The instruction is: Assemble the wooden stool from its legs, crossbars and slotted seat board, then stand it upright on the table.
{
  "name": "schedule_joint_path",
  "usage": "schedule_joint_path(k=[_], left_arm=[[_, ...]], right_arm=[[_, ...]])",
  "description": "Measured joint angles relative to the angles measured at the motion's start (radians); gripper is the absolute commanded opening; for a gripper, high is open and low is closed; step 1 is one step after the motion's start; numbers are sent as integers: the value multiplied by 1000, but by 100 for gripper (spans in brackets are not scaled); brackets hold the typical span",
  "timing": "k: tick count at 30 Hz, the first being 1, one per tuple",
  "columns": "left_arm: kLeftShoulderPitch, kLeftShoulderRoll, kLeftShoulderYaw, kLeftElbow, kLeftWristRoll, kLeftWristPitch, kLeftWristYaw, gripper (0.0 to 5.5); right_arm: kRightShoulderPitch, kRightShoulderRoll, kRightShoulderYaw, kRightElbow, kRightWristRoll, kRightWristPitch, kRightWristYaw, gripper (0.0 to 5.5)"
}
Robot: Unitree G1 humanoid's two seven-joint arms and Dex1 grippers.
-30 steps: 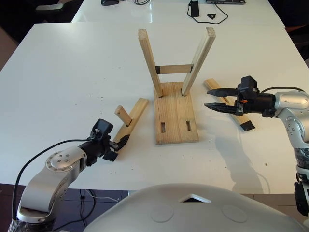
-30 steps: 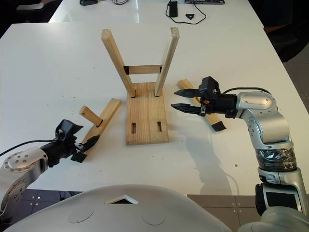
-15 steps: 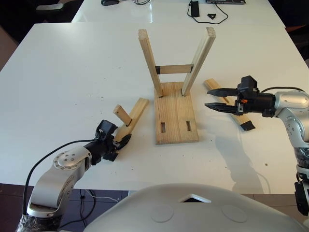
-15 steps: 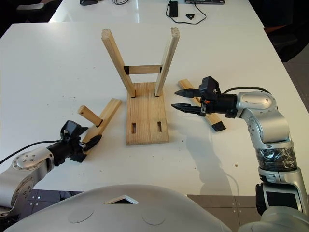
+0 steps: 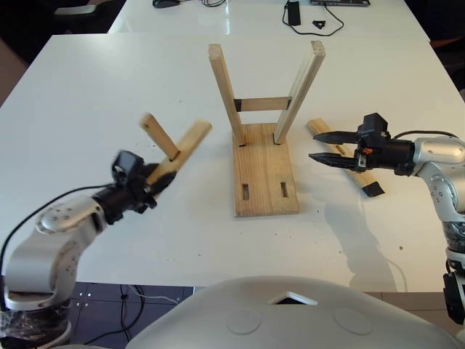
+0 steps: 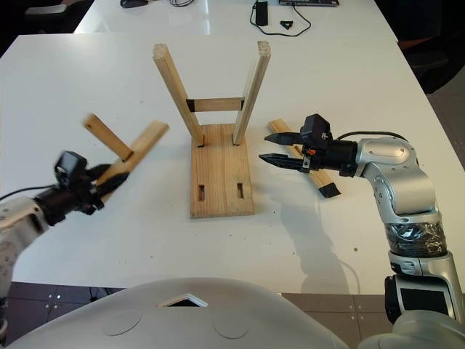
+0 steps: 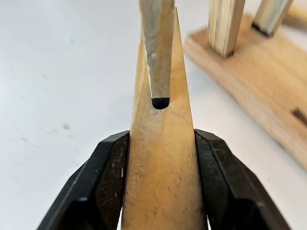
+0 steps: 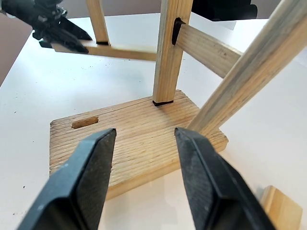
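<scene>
The slotted seat board (image 5: pixel 264 169) lies flat mid-table with two legs (image 5: pixel 225 94) standing in its far slots, joined by a crossbar (image 5: pixel 263 104); its two near slots are bare. My left gripper (image 5: pixel 150 187) is shut on the lower end of a loose leg (image 5: pixel 179 152) that carries a short crossbar stub (image 5: pixel 159 136), held tilted above the table left of the board. In the left wrist view the fingers (image 7: pixel 109 177) pinch that leg (image 7: pixel 160 143). My right gripper (image 5: pixel 320 147) hovers open just right of the board, over another loose leg (image 5: pixel 345 158) lying on the table.
The white table (image 5: pixel 109 94) has free room on its left and near side. A second table behind carries cables and a small black object (image 5: pixel 292 13).
My left gripper has closed on the loose leg and lifted it off the table, swinging it up and to the left. The right arm has stayed put.
</scene>
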Motion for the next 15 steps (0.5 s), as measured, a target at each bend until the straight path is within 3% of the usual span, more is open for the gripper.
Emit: schedule_joint_path(k=[6,8,12,15], left_arm=[[-134,18,288,-54,-429,-35,-74,199],[-152,22,324,-79,-552,-53,-66,199],[-223,35,276,-151,-723,-98,-8,199],[-324,39,133,-192,-737,-130,25,199]], right_arm=[[-70,-2,-123,-54,245,148,5,225],[-109,6,-158,-88,345,210,-15,225],[-174,45,-184,-153,507,310,-84,250],[-230,87,-154,-203,592,364,-136,297]])
